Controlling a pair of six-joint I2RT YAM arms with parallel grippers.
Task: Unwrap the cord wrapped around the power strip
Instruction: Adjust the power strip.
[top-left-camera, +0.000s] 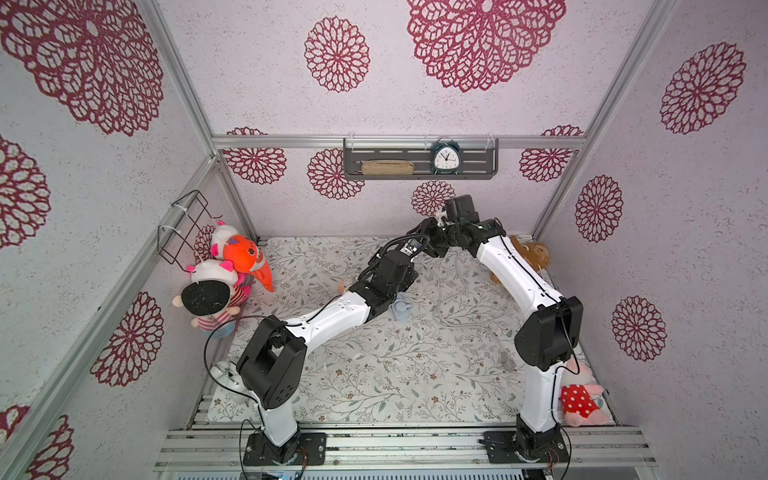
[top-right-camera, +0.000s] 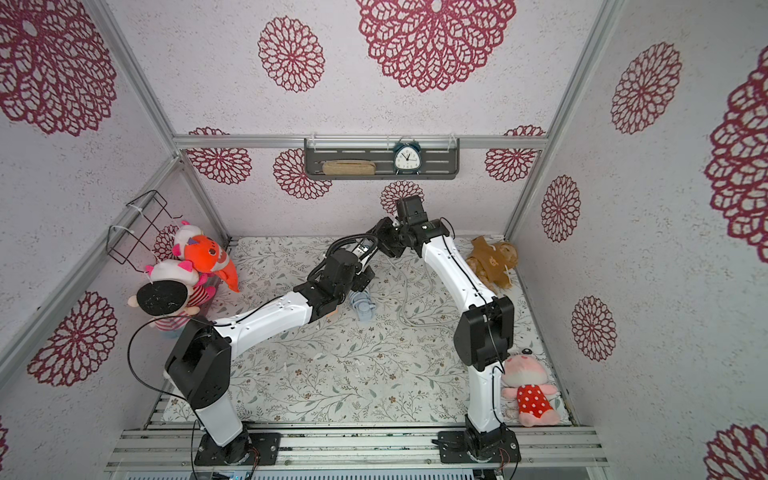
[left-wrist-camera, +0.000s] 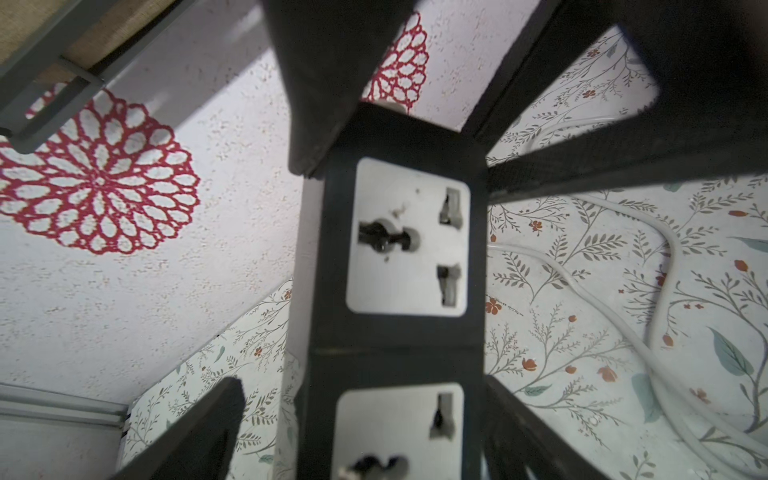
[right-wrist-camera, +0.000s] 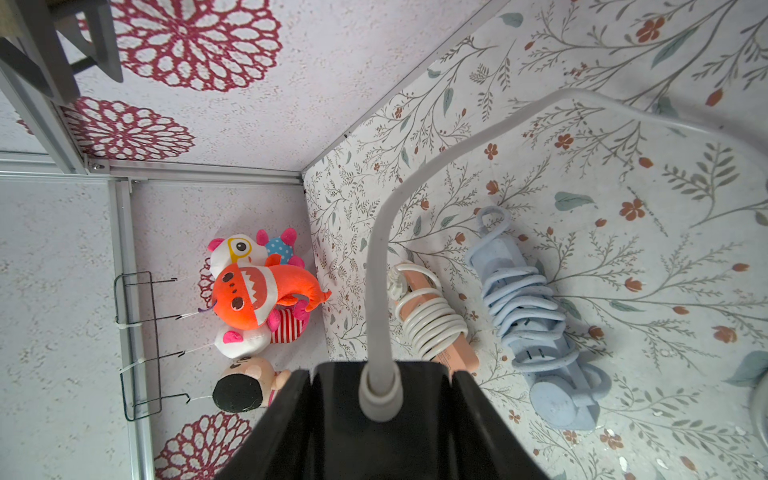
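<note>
In the right wrist view the black power strip sits clamped between the fingers of my right gripper, which is shut on its cord end. The grey cord leaves that end and arcs away over the table. It lies in loose loops on the mat in both top views, not wound on the strip. In the left wrist view my left gripper straddles the strip's socket face. Its jaws are open, with a clear gap on one side. Both grippers meet at the back of the table.
A blue strip wound with its cord and a pink strip wound with white cord lie on the mat. Plush toys crowd the left wall, a brown one sits back right and a pink one front right. A shelf with a clock hangs on the back wall.
</note>
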